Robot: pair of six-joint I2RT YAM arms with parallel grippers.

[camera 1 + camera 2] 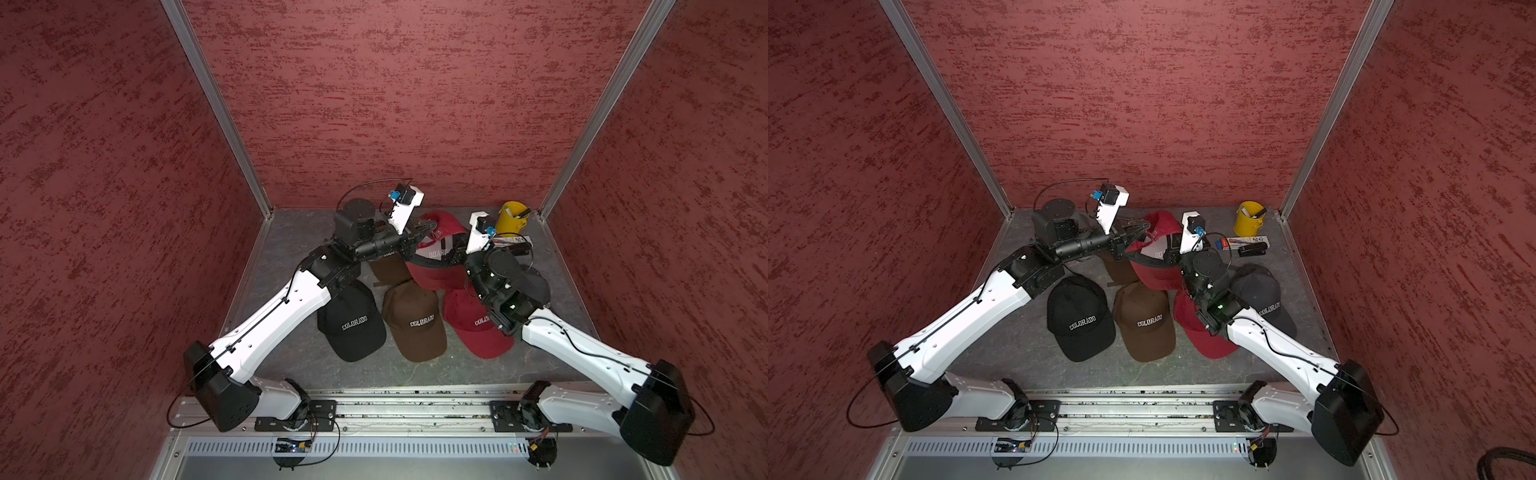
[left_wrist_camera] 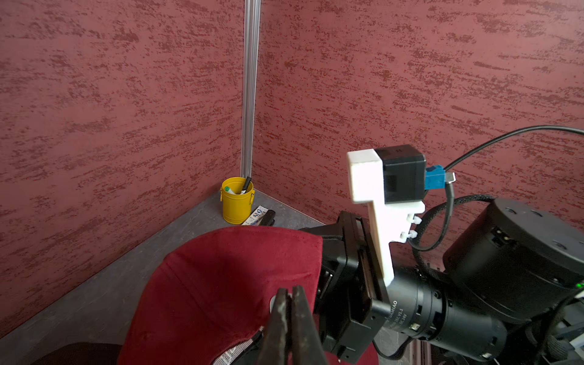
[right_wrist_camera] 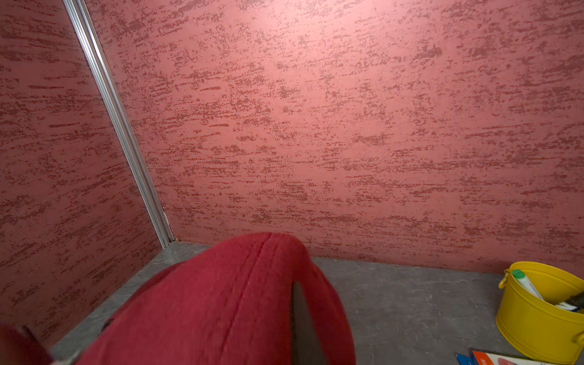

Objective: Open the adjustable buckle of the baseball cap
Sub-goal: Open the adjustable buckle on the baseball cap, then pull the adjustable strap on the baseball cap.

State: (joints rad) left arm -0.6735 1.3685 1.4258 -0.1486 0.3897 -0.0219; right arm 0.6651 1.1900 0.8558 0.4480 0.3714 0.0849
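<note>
One domed red cloth cap [image 3: 221, 300] (stitched seams) in right gripper [image 1: 454, 248]

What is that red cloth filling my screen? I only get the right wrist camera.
Observer: A red baseball cap, held up clear of the table. Both top views show this.
Visitor: Who's holding it?
Observer: The right hand grips its side, as the left wrist view shows.
Visitor: And the other hand?
Observer: The left hand is shut at the cap's opposite edge. I cannot tell whether it pinches anything.
</note>
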